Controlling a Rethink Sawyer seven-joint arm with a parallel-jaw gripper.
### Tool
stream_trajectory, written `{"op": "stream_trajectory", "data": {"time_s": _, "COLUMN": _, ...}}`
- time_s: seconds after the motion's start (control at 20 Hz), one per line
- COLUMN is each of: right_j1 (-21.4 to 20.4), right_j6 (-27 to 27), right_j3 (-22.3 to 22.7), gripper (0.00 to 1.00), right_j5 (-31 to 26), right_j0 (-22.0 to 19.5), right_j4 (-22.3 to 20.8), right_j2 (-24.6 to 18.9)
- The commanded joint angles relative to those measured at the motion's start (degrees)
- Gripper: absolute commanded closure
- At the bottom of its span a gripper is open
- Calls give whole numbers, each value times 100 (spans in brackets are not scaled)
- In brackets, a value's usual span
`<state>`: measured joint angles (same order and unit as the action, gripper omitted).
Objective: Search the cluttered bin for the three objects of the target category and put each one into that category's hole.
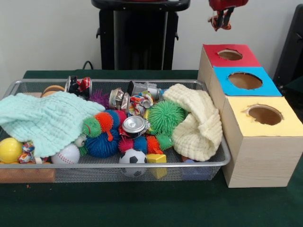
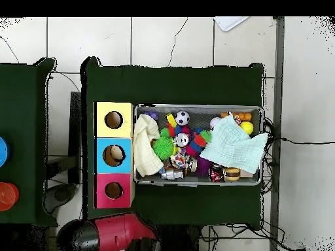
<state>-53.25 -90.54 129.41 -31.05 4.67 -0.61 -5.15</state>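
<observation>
Much of my view is being blocked or cropped

The mint cloth [image 1: 49, 120] and cream cloth [image 1: 199, 120] are covering whatever lies beneath; my gripper [image 1: 221, 20] is showing only partly at the top edge.

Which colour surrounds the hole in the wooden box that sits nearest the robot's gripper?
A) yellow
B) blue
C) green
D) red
D: in the front view the gripper hangs above the far end of the wooden box, right over the red-surrounded hole; the blue and yellow ones lie further along.
</observation>
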Motion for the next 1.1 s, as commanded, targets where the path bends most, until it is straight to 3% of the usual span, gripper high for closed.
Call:
{"op": "stream_trajectory", "data": {"time_s": 0.05, "right_j1": 339, "right_j6": -1186, "right_j3": -723, "gripper": 100, "right_j5": 221, "right_j0": 221, "right_j4": 16, "right_j2": 21}}
{"op": "stream_trajectory", "data": {"time_s": 0.45, "right_j1": 607, "right_j6": -898, "right_j3": -938, "gripper": 100, "right_j5": 752, "right_j0": 88, "right_j4": -248, "right_j2": 226}}
{"op": "stream_trajectory", "data": {"time_s": 1.1, "right_j1": 250, "right_j6": -869, "right_j3": -1065, "gripper": 100, "right_j5": 464, "right_j0": 71, "right_j4": -19, "right_j2": 153}}
